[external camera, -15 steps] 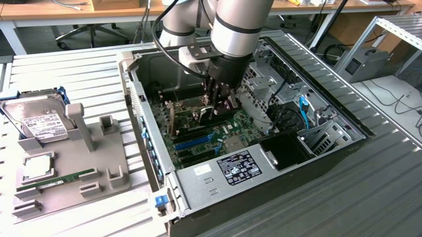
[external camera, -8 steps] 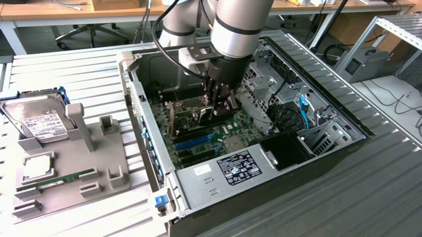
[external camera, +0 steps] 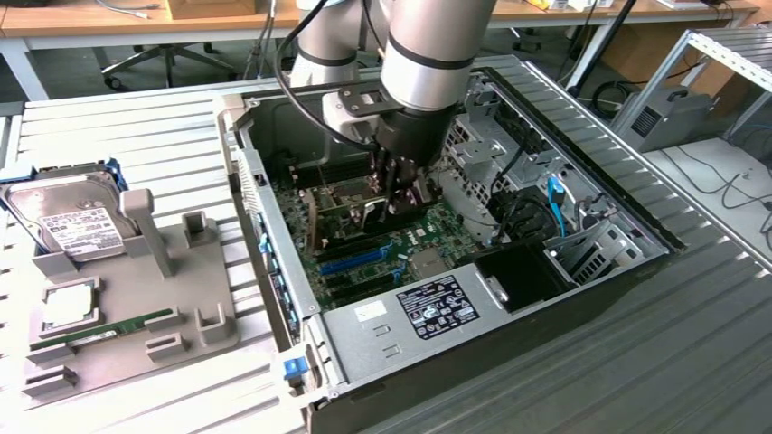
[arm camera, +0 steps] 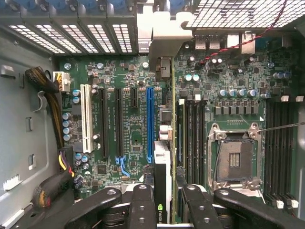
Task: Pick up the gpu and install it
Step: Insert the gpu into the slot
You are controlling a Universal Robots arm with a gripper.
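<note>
My gripper (arm camera: 167, 206) is down inside the open computer case (external camera: 259, 208) and shut on the gpu (arm camera: 162, 167), with a black finger (arm camera: 143, 202) on each side of it. I see the card edge-on: a thin dark board with a green logo near the fingers and a pale metal bracket (arm camera: 164, 33) at its far end, by the case's rear slot openings. It hangs over the green motherboard (arm camera: 128, 138), beside the long blue slot (arm camera: 150, 121); I cannot tell whether it touches the board. In the exterior view the gripper (external camera: 389, 201) stands upright over the motherboard's middle.
A grey fixture (external camera: 145, 316) at the exterior view's left carries a silver hard drive (external camera: 70, 226), a green RAM stick (external camera: 103, 330) and a CPU (external camera: 69, 303). Inside the case are a CPU socket (arm camera: 236, 160), a white slot (arm camera: 86, 119), cable bundles (arm camera: 47, 90) and drive cages (external camera: 579, 244).
</note>
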